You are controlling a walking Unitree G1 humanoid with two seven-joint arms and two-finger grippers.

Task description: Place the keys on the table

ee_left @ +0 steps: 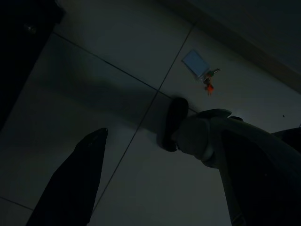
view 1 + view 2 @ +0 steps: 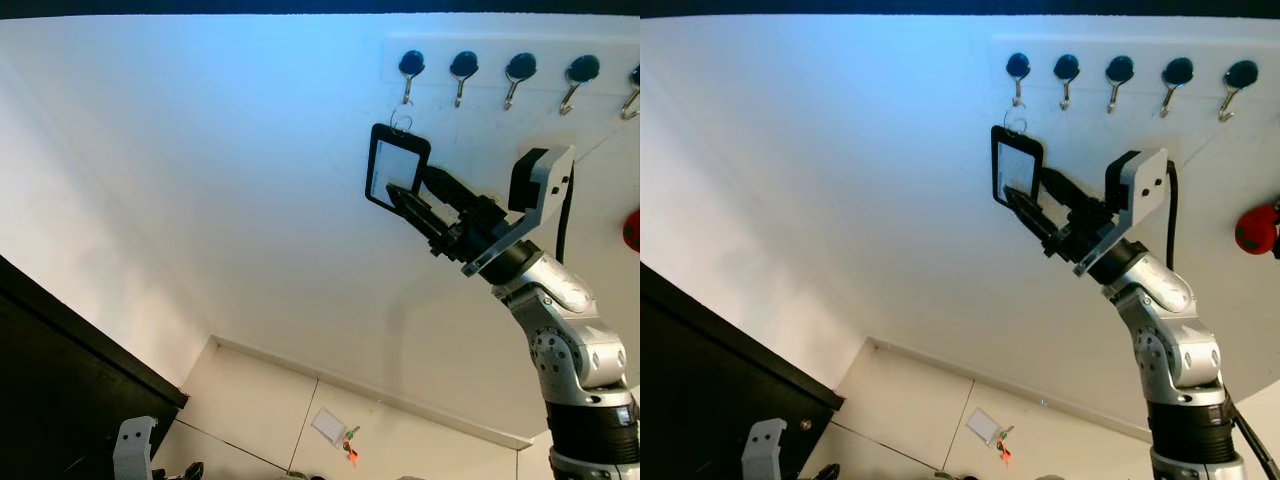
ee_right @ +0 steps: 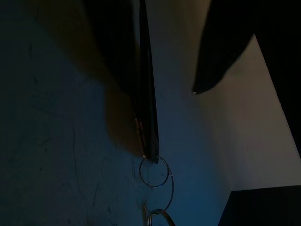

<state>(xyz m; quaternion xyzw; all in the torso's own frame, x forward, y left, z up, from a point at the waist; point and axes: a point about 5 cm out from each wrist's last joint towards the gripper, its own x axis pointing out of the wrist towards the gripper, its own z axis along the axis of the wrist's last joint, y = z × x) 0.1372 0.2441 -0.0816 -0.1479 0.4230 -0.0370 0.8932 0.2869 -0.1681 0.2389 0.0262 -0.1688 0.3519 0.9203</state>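
Note:
A black-framed card tag point(image 2: 396, 165) hangs by a key ring point(image 2: 402, 122) from the leftmost wall hook point(image 2: 410, 68). My right gripper point(image 2: 408, 182) is raised to it, open, with its fingers either side of the tag's lower edge. In the right wrist view the tag point(image 3: 146, 94) is edge-on, one finger point(image 3: 113, 52) lies close beside it and the other finger point(image 3: 221, 52) stands apart. A second bunch, a white tag with red and green keys point(image 2: 340, 432), lies on the floor tiles. My left gripper point(image 1: 164, 136) hangs idle and open above the floor.
A row of black-knobbed hooks point(image 2: 520, 70) runs along the white wall, with a red object point(image 2: 632, 230) at the far right. A dark table top or cabinet point(image 2: 60, 370) fills the lower left. Pale floor tiles point(image 2: 250, 400) lie below, edged by a skirting board.

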